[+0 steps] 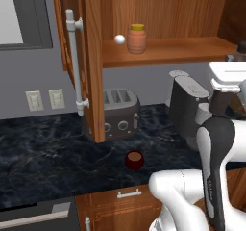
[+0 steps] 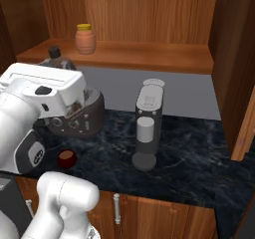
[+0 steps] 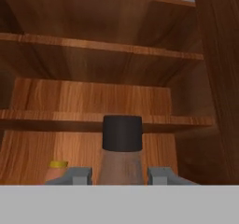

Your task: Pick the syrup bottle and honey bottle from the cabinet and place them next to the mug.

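The syrup bottle (image 3: 121, 146) stands between the closed fingers of the gripper (image 3: 120, 175), in front of the cabinet (image 3: 93, 101) shelves. The honey bottle (image 1: 137, 38) sits on the shelf, at twelve o'clock from the mug (image 1: 134, 160). No label can be read.

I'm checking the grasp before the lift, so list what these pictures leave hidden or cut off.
- Syrup bottle body: hand view, lower part hidden behind the gripper's housing; right base view, hidden behind the robot's hand.
- Honey bottle: hand view, just the yellow cap and a bit of the body show.
- End effector finger contact: hand view, just the tips flank the neck.
- Mug: hand view, out of frame.
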### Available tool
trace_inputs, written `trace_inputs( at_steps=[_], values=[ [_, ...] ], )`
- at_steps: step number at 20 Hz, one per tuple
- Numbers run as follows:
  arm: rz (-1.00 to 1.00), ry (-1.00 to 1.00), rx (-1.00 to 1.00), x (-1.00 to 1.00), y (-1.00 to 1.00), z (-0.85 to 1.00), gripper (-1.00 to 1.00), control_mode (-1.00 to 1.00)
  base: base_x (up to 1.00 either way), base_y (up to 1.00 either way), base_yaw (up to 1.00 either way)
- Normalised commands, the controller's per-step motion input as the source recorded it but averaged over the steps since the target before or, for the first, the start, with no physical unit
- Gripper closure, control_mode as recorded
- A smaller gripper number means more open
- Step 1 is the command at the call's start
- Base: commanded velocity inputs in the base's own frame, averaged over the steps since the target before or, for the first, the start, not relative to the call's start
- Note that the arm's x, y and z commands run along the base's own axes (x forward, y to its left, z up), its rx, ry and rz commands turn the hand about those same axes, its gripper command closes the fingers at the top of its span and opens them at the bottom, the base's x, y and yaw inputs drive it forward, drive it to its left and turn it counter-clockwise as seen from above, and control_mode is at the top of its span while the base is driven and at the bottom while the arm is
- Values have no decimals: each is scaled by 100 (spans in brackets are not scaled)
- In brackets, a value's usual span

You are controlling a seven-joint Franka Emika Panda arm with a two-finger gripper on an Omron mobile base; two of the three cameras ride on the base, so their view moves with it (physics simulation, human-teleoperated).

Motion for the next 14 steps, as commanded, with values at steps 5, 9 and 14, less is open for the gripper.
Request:
trace_inputs(
  at_steps=[5, 9, 14],
  values=[
    [1, 0, 0, -14, 13, -55, 100, -100, 0, 0, 0],
    [5, -1, 0, 0, 28, -77, 100, -100, 0, 0, 0],
    [8, -14, 1, 5, 38, -60, 100, -100, 0, 0, 0]
  ],
)
